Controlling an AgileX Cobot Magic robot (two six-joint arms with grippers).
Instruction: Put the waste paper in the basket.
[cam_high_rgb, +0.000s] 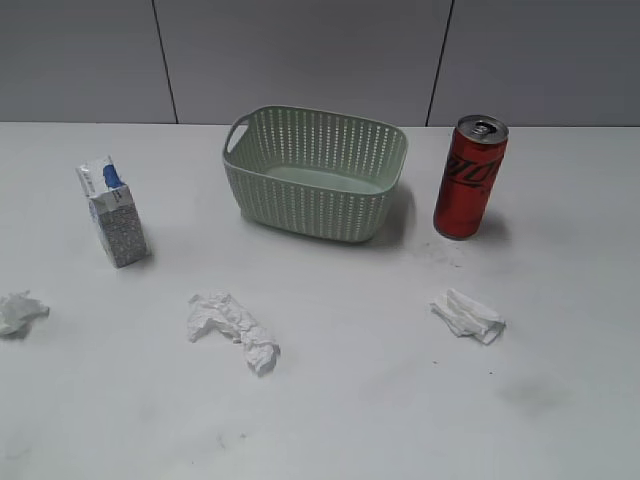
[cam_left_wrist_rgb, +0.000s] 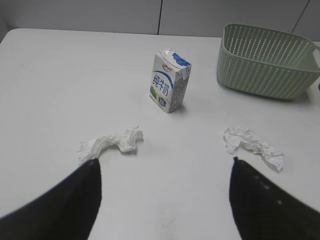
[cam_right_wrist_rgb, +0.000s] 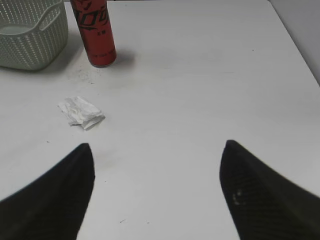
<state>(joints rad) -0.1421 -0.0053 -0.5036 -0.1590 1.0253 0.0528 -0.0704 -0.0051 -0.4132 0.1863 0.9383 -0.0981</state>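
Observation:
The pale green basket (cam_high_rgb: 318, 190) stands empty at the back middle of the white table; it also shows in the left wrist view (cam_left_wrist_rgb: 265, 62) and the right wrist view (cam_right_wrist_rgb: 30, 35). Three crumpled white paper wads lie on the table: a small one at the far left (cam_high_rgb: 20, 311) (cam_left_wrist_rgb: 110, 142), a long stringy one front of centre (cam_high_rgb: 232, 327) (cam_left_wrist_rgb: 252, 146), and one at the right (cam_high_rgb: 467, 315) (cam_right_wrist_rgb: 81, 112). My left gripper (cam_left_wrist_rgb: 162, 165) is open and empty, above bare table between two wads. My right gripper (cam_right_wrist_rgb: 156, 147) is open and empty, right of the third wad. Neither gripper shows in the exterior view.
A red can (cam_high_rgb: 470, 178) (cam_right_wrist_rgb: 94, 31) stands upright right of the basket. A white-and-blue packet (cam_high_rgb: 113, 212) (cam_left_wrist_rgb: 170, 81) stands upright left of the basket. The table's right edge (cam_right_wrist_rgb: 295, 45) runs along the right wrist view.

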